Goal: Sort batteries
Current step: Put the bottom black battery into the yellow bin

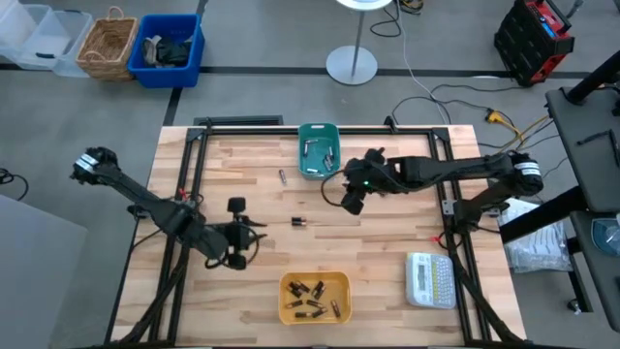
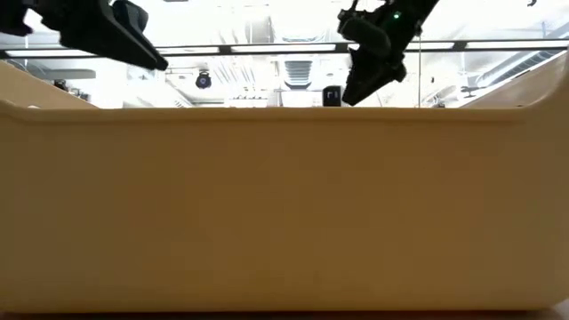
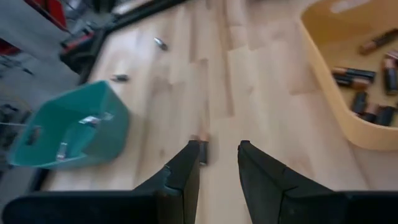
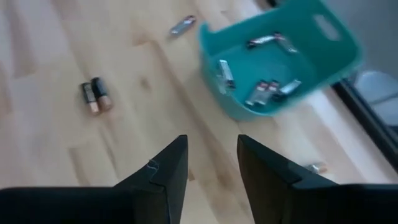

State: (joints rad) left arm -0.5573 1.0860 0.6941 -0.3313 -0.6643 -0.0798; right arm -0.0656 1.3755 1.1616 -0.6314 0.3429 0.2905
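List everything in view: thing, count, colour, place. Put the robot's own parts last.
Teal bin: one, far centre of the table, several silvery batteries inside.
Yellow bin: one, near centre edge, several dark batteries with brownish bands inside.
Loose batteries: a dark pair at mid-table; one silvery cell left of the teal bin; one more lies near that bin in the right wrist view.
White label maker: one, near right corner.
Wooden table: one, light wood, black frame.
Floor beyond: clear tubs, wicker basket, blue bin, white lamp base.
Left hand: open, empty, near left of table.
Right hand: open, empty, right of the teal bin.
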